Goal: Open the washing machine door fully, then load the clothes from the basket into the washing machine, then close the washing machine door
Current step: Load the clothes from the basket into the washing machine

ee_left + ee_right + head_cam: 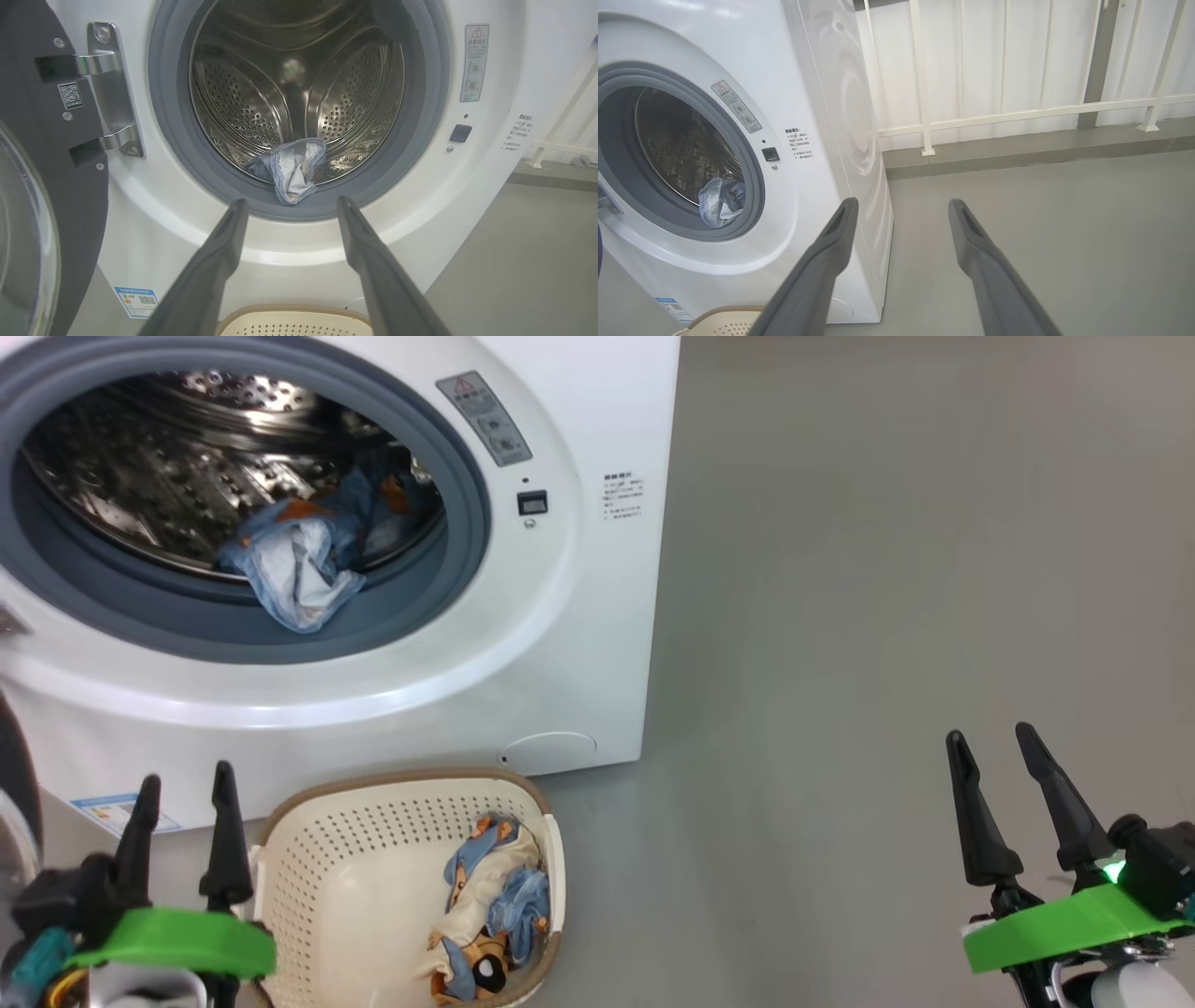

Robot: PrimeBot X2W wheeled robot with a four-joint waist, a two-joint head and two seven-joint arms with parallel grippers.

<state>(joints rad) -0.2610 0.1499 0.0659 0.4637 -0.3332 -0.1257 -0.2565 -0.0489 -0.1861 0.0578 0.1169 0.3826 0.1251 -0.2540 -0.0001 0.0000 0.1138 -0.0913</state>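
Clothes [495,896] heaped at the right end of the basket [401,779]; one garment [299,569] at the mouth of the washing machine [560,644] behind it. Left gripper [186,779] just left of the basket, right gripper [989,735] well right, both spread wide, empty. We'd pinch deep into the heap, lifting everything together.

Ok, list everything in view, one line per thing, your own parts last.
washing machine: one, white, ahead on the floor
door: one, black rim, clear glass, swung open at left
drum: one, steel, inside a grey ring
clothes in drum: count unclear, light blue, at its front edge
basket: one, cream, brown rim, on floor before machine
clothes in basket: count unclear, blue and cream, heaped at right
label: one, blue, machine's lower left
railing: one, white, behind machine
floor: one, grey
left tool: one, dark, open, empty, beside basket
right tool: one, dark, open, empty, over bare floor
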